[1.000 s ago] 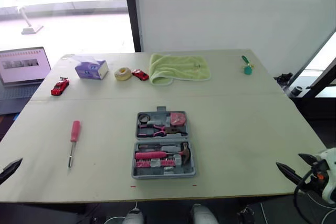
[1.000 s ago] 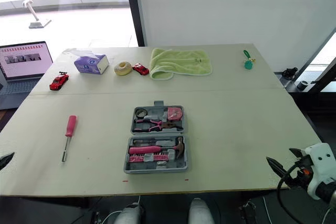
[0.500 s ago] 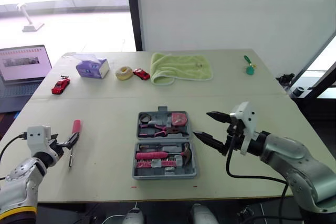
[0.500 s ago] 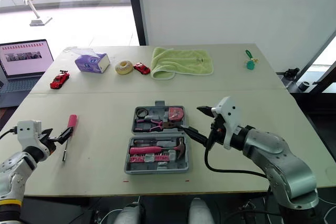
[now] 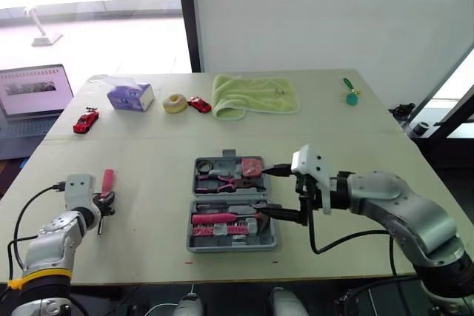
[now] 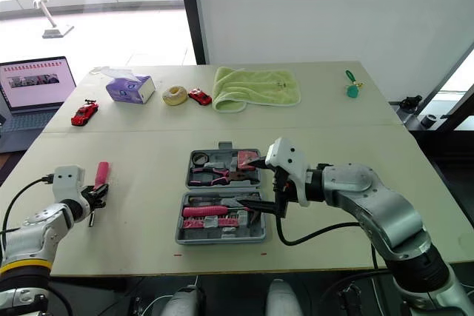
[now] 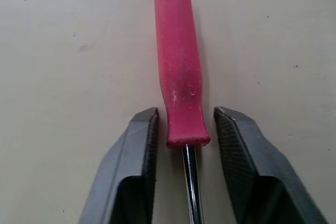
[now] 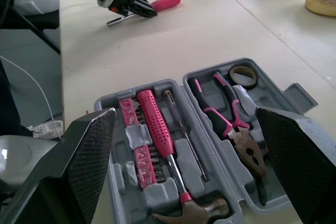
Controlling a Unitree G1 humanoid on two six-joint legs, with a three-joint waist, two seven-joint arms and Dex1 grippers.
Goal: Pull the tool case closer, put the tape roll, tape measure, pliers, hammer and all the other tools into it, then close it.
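The grey tool case point(image 5: 271, 240) lies open at the table's near middle. It holds a pink-handled hammer point(image 5: 215, 219), pliers point(image 5: 222, 180), a black tape roll point(image 5: 204, 166) and a pink tape measure point(image 5: 251, 167). My right gripper point(image 5: 264, 192) stands wide open at the case's right edge, one finger over each half; the case also shows in the right wrist view point(image 8: 294, 98). A pink-handled screwdriver point(image 5: 108, 180) lies to the left. My left gripper point(image 5: 104, 201) straddles the handle's base point(image 7: 179, 66), its fingers point(image 7: 140, 150) a narrow gap off each side.
Along the far edge sit a purple tissue box point(image 5: 129, 97), a beige ring point(image 5: 174, 103), two red toy cars point(image 5: 85, 120) point(image 5: 198, 104), a green towel point(image 5: 254, 95) and a small green object point(image 5: 349, 94). A laptop point(image 5: 33, 94) stands beyond the left edge.
Both arms have come in over the table. The left gripper reached the screwdriver and narrowed around its handle. The right gripper moved left to the case's right edge.
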